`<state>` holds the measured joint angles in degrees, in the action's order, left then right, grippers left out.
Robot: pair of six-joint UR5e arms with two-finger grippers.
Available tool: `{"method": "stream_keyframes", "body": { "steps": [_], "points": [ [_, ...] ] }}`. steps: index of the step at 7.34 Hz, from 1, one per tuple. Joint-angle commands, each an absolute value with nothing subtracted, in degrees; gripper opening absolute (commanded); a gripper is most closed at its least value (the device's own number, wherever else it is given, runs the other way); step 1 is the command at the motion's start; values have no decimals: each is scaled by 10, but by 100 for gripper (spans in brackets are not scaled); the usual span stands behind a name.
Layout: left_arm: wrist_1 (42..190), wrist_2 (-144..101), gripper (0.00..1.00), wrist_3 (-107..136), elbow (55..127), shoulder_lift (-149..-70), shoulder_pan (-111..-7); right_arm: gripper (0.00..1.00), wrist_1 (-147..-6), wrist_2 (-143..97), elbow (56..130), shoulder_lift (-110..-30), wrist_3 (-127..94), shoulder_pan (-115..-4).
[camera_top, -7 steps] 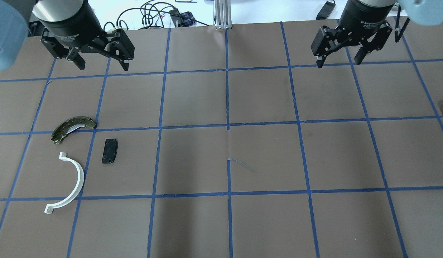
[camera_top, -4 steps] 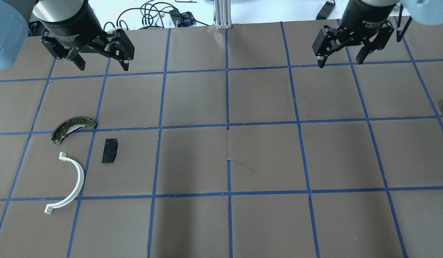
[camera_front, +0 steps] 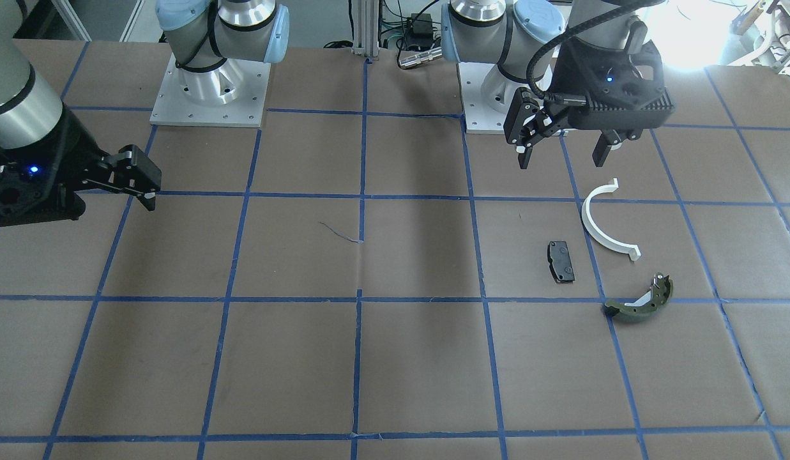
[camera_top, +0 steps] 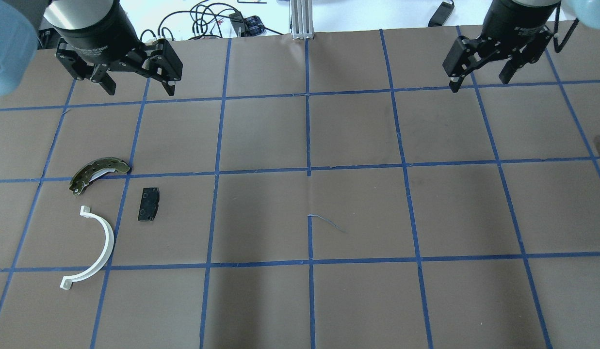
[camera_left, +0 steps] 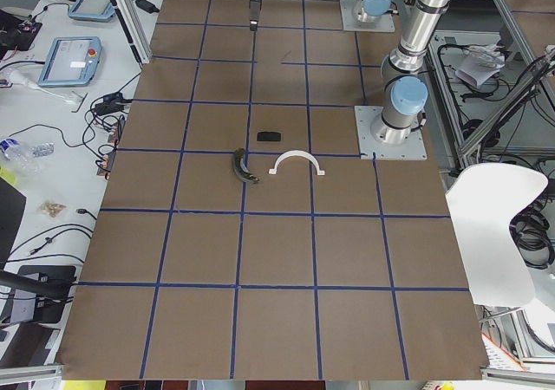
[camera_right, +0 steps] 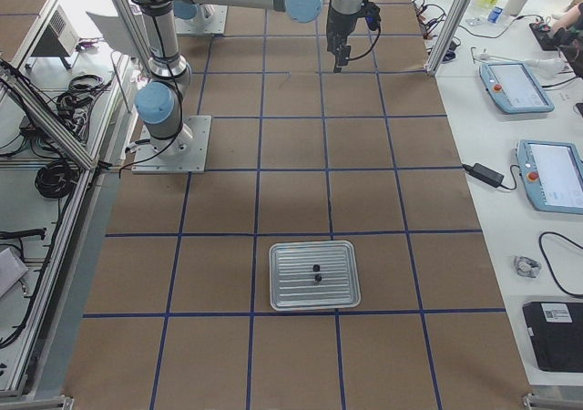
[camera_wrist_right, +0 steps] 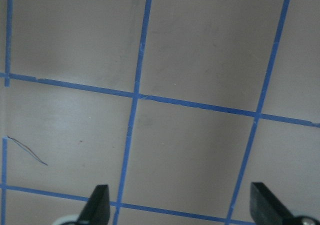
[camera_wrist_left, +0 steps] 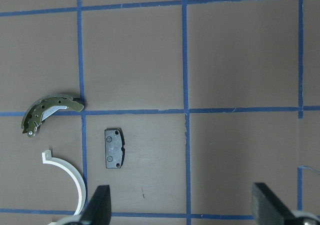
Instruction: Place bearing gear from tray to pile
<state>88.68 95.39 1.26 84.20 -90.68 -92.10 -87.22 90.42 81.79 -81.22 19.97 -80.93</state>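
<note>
While both arms are held above the brown table [camera_top: 358, 131], nothing is gripped by either. The left gripper [camera_top: 140, 89] is seen with its fingers spread wide, and the right gripper [camera_top: 479, 83] is likewise spread and empty. The silver tray [camera_right: 290, 290] is shown whole only in the right side view, near the table's end on the robot's right. Two small dark parts [camera_right: 316, 268] lie in its middle, and which is the bearing gear cannot be told. The pile [camera_wrist_left: 113, 149] is laid out on the robot's left: an olive-green shoe [camera_top: 92, 170], a black pad [camera_top: 148, 204] and a white arc [camera_top: 109, 238], none touching.
</note>
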Motion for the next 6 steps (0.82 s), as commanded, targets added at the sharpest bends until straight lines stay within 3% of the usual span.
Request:
{"method": "stream_keyframes", "body": {
  "steps": [1, 4, 6],
  "points": [
    [888, 954, 100, 14, 841, -908, -921, 100, -870, 911, 822, -809, 367, -710],
    [888, 953, 100, 13, 842, -907, -921, 100, -893, 911, 853, -779, 571, -540],
    [887, 952, 100, 12, 843, -907, -921, 100, -1065, 959, 875, -697, 721, -481]
  ]
}}
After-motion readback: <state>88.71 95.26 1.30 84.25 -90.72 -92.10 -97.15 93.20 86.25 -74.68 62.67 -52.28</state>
